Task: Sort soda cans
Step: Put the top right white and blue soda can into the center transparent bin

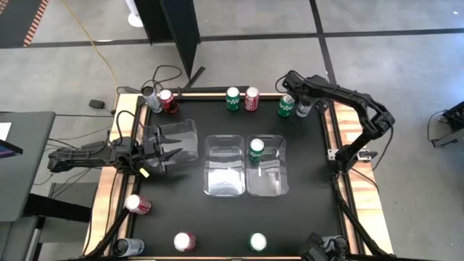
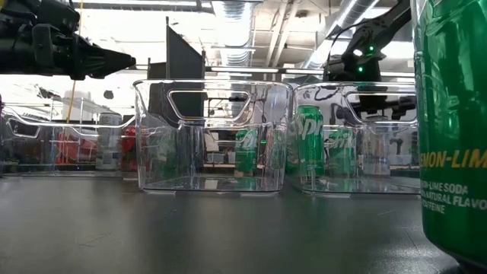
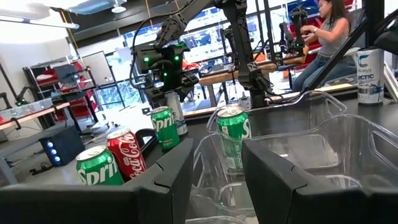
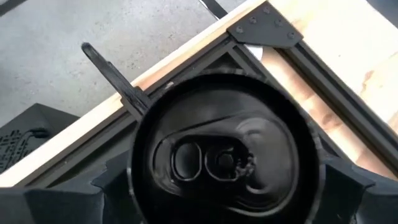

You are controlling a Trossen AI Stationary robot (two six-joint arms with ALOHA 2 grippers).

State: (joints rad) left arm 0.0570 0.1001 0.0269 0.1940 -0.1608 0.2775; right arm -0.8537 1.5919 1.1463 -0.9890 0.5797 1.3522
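Note:
Three clear bins stand mid-table: left (image 1: 181, 138), middle (image 1: 223, 165) and right (image 1: 266, 170), which holds one upright green can (image 1: 256, 149). Along the far edge stand a silver can (image 1: 150, 98), red cans (image 1: 167, 100) (image 1: 251, 98) and green cans (image 1: 233, 98) (image 1: 287, 105). My right gripper (image 1: 304, 101) is shut on a silver can (image 4: 221, 155) at the far right corner. My left gripper (image 1: 164, 151) is open and empty, raised at the left bin's left wall; it also shows in the low view (image 2: 125, 58). Near the front stand red cans (image 1: 138, 204) (image 1: 184, 241), a silver can (image 1: 127, 246) and a green one (image 1: 257, 241). My right gripper comes from above, pointing down, with one finger (image 4: 112, 183) on each side of the silver can's upper wall (image 4: 140, 186). The can stands upright, top up. It also shows under the gripper in the left wrist view (image 3: 176, 112); whether it is clear of the table I cannot tell.
The table's wooden frame corner (image 4: 267, 28) lies right behind the held can, and a green can (image 3: 163, 127) stands close beside it. In the low view the near green can (image 2: 453, 129) fills the right side. A person sits beyond the table (image 3: 329, 31).

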